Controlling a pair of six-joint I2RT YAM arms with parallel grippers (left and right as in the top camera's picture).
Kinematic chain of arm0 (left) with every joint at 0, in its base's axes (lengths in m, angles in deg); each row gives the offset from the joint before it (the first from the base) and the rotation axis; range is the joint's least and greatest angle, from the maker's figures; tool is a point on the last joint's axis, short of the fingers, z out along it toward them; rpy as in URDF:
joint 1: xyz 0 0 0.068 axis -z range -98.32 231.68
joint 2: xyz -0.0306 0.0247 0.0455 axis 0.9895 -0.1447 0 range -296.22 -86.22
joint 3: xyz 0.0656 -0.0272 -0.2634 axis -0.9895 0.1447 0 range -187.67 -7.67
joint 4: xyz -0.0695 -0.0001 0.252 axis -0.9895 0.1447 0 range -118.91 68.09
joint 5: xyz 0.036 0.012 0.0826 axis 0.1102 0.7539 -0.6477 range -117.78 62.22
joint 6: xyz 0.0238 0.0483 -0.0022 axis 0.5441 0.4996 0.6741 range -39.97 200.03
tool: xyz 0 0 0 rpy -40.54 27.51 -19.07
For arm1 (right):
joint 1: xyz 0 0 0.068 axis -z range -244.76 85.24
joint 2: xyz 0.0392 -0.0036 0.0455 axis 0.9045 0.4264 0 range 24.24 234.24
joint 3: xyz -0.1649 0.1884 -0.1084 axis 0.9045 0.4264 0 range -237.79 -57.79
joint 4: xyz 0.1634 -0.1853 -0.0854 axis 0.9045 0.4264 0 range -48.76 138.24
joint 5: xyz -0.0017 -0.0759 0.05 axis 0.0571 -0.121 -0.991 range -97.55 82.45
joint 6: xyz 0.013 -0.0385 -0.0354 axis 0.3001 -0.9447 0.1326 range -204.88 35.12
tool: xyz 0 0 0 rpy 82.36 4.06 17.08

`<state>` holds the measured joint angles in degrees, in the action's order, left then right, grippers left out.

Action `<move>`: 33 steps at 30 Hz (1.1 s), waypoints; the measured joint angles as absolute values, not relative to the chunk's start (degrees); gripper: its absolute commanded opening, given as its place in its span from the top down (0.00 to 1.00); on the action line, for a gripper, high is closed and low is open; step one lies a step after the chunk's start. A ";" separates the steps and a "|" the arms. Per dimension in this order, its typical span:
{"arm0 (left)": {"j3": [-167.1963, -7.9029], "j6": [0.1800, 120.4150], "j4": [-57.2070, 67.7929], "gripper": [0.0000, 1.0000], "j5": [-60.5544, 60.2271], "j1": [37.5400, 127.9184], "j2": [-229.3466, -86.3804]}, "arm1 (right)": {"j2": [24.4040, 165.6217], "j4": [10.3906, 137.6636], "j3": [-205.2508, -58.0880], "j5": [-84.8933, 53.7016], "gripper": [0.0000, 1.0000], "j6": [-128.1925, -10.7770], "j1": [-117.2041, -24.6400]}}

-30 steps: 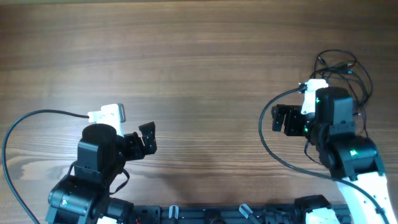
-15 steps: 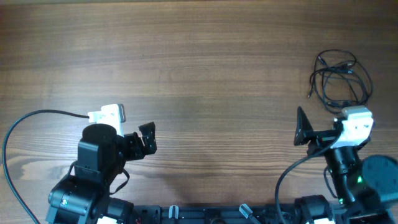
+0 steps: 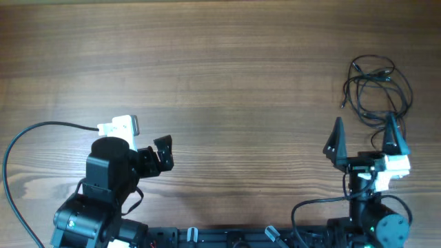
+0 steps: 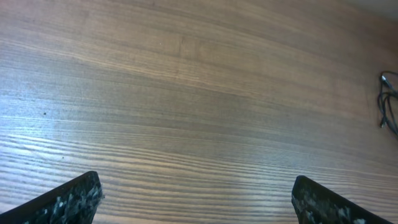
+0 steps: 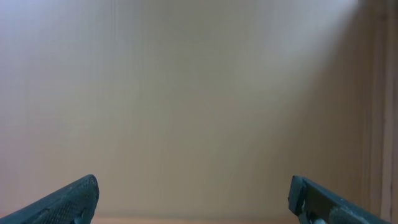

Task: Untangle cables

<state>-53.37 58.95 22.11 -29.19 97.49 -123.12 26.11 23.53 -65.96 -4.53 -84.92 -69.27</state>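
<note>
The cables [image 3: 375, 88] are thin black cords in loose tangled loops at the table's far right; a bit of them shows at the right edge of the left wrist view [image 4: 390, 102]. My right gripper [image 3: 365, 138] is open and empty, just below the tangle, fingers pointing toward the table's far side and tilted slightly up. Its wrist view shows only a plain tan surface between its fingertips [image 5: 196, 199]. My left gripper [image 3: 163, 151] is open and empty at the near left, far from the cables; its fingertips [image 4: 199, 199] frame bare wood.
The wooden table [image 3: 220, 83] fills the view. A thick black robot cable [image 3: 27, 138] loops at the near left. The arm bases and a black rail [image 3: 241, 238] line the near edge.
My right arm has risen and turned its open gripper upward. The cables now lie uncovered. The left arm has not moved.
</note>
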 measured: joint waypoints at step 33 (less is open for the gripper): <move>-53.37 58.95 22.11 0.00 -29.19 97.49 -123.12 | 25.13 41.30 -58.13 -10.16 0.00 -86.73 -66.85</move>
